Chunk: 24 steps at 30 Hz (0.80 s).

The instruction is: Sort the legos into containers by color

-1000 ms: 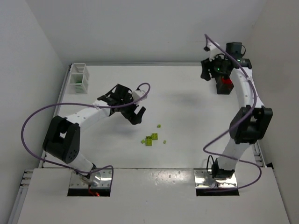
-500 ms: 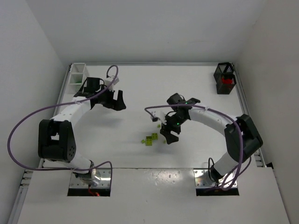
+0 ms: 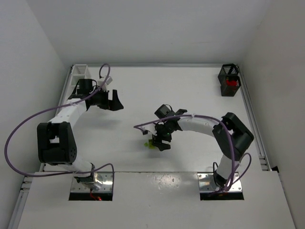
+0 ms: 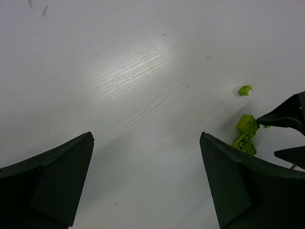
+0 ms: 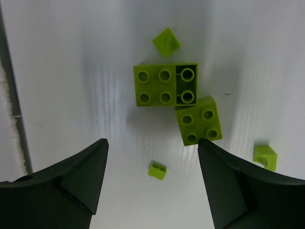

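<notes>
counter (image 3: 143, 86): lime legos (image 3: 150, 144) clustered at centre | left end effector (image 3: 114, 101): spread, empty, legos well off at its 4 o'clock | right end effector (image 5: 152, 141): spread, empty, hovering right over them, the nearer arm | widest block (image 5: 165, 85): 12 o'clock in the wrist view, long axis 9-to-3

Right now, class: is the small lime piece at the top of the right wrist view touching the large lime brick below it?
Apart. The right wrist view shows a clear gap between the small lime piece and the large lime brick.
</notes>
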Each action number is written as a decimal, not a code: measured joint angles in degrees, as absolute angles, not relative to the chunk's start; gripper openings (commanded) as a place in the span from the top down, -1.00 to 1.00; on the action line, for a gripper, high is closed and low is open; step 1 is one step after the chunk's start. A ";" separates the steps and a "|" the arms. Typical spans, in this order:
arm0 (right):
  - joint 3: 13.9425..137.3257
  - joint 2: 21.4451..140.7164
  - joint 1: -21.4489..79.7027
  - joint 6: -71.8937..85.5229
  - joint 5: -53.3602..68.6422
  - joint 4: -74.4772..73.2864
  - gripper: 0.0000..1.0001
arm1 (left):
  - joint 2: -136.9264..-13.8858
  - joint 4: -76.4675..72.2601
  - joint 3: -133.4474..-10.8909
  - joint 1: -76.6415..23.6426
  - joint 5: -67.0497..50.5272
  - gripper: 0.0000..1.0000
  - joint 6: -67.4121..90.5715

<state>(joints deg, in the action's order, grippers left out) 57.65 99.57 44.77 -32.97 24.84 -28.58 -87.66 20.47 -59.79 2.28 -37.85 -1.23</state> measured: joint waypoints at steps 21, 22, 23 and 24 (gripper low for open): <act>57.08 103.74 45.63 -30.96 14.04 -18.22 -0.51 | -91.20 20.47 -59.59 3.86 -41.36 -0.99 -1.06; 57.19 104.20 45.60 -30.68 14.22 -18.15 -0.51 | -91.20 20.45 -59.59 3.86 -41.41 -0.99 -1.04; 57.41 104.31 45.63 -30.50 14.11 -18.06 -0.48 | -91.20 20.47 -59.59 3.90 -41.43 -0.99 -1.02; 57.65 104.55 45.63 -30.37 14.11 -18.00 -0.48 | -91.20 20.49 -59.59 3.92 -41.45 -0.99 -1.02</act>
<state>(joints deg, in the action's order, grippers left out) 57.65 104.55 45.63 -30.37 14.11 -18.00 -91.20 20.49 -59.59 3.92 -41.45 -1.02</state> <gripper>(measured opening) 0.750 0.995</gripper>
